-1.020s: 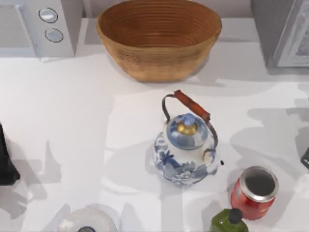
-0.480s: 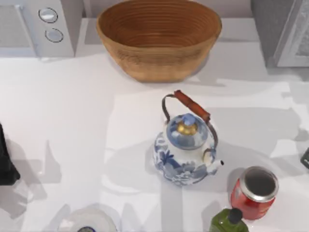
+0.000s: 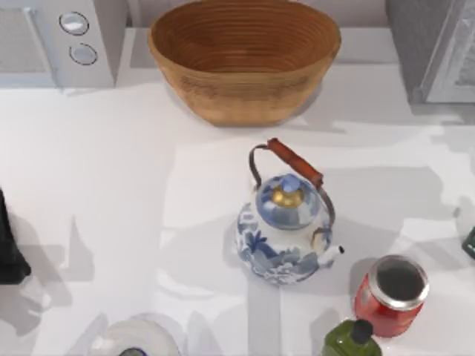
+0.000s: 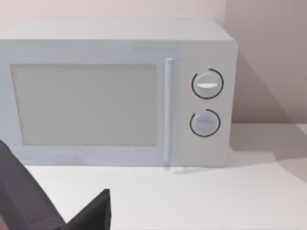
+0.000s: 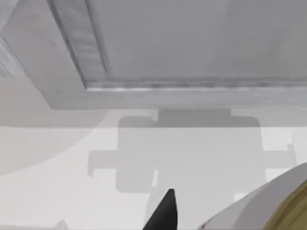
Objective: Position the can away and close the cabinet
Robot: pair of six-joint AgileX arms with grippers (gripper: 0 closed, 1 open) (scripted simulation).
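While the can [image 3: 390, 295] stands untouched on the counter [image 3: 111, 185] at five o'clock, nothing is done, and I cannot tell either pincer's state.

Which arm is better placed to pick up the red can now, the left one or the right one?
Probably the right. The can stands at the table's right side near the front, beside the right arm at the right edge. The left arm sits at the far left edge, beyond the kettle.
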